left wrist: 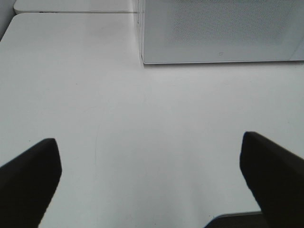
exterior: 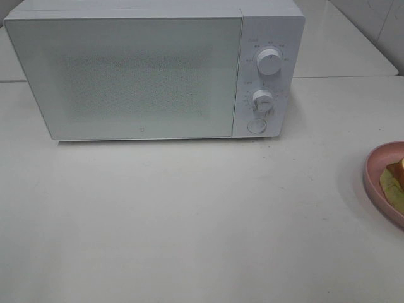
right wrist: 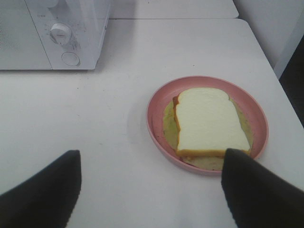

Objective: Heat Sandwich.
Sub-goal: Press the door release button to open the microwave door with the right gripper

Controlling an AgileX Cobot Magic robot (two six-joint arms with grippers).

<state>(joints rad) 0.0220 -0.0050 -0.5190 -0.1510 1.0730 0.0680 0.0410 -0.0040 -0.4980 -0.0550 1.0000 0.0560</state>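
The sandwich [right wrist: 209, 121], white bread with a tan crust over a pale yellow-green layer, lies on a round pink plate [right wrist: 156, 111]. In the high view only a sliver of the sandwich [exterior: 394, 180] and the plate [exterior: 374, 170] shows at the right edge. My right gripper [right wrist: 152, 190] hovers open just short of the plate, one dark finger [right wrist: 259, 190] overlapping its near rim. My left gripper [left wrist: 149, 180] stands wide open over bare table, with nothing between its fingers. Neither arm appears in the high view.
A white microwave [exterior: 126, 76] stands at the back with its door shut, two knobs [exterior: 269, 63] and a round button [exterior: 256, 125] on its right panel. The white table [exterior: 189, 221] spreads in front of it. A table seam runs behind the microwave.
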